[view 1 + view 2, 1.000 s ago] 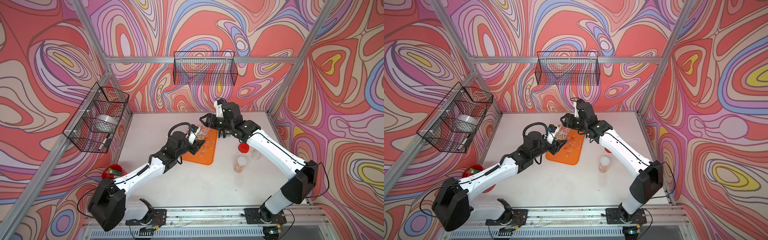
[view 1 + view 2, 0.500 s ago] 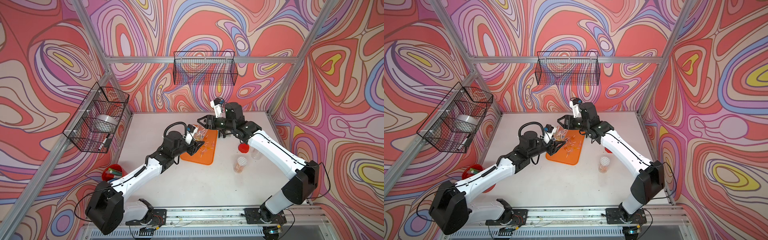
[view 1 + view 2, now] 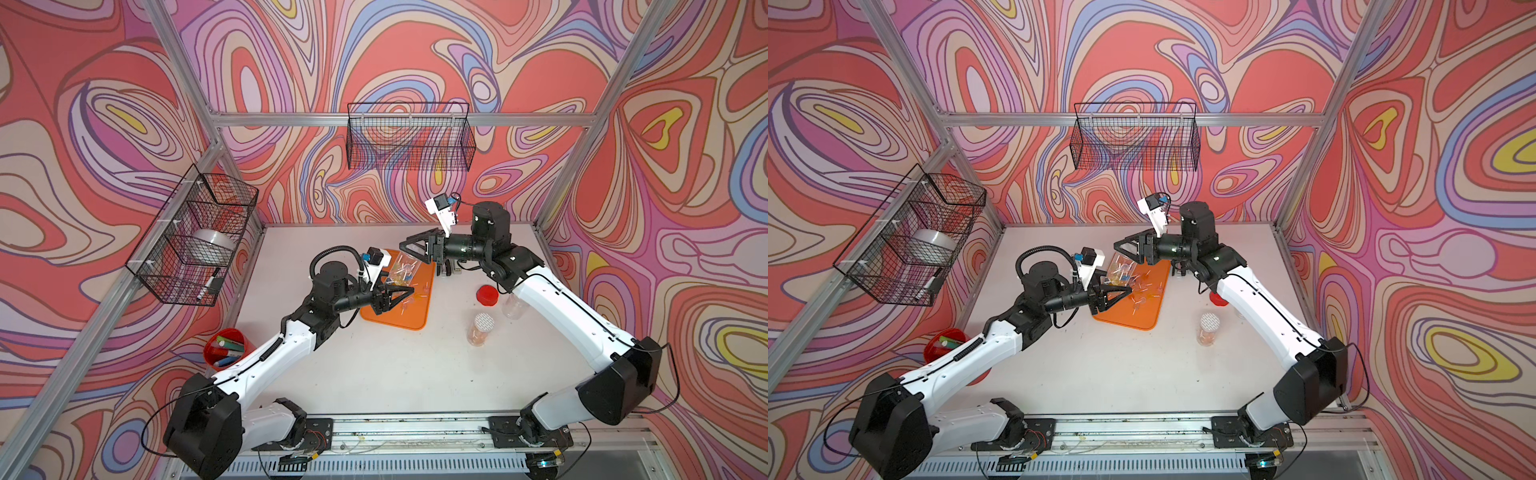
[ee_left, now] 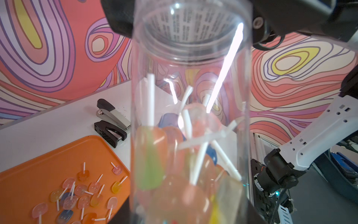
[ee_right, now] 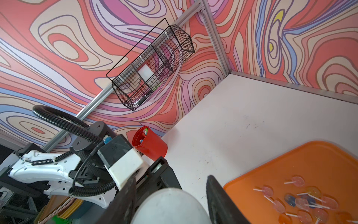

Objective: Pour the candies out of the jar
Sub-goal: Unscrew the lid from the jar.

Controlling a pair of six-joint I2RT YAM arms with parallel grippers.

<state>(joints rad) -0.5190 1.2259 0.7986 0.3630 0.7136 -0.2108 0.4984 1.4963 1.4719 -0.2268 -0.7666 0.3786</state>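
Cup: red, holding pens, at the near left of the table.
White-topped jar: upright, to the right of the tray.
Clear jar: just behind it, partly under the right arm.
Lid: red, flat on the table beside the clear jar.
Tray: orange, mid-table, with loose candies scattered on it.
Left gripper: over the tray, fingers clamped on the body of the jar.
Jar: clear and tilted, held off the table above the tray's far left corner, between the two grippers. More candies are piled in the end nearest the left gripper.
Right gripper: fingers pressed against either side of the jar's other, whitish end.
Stapler: on the table just beyond the tray.
Side basket: black wire, on the left wall.
Back basket: black wire, on the far wall.
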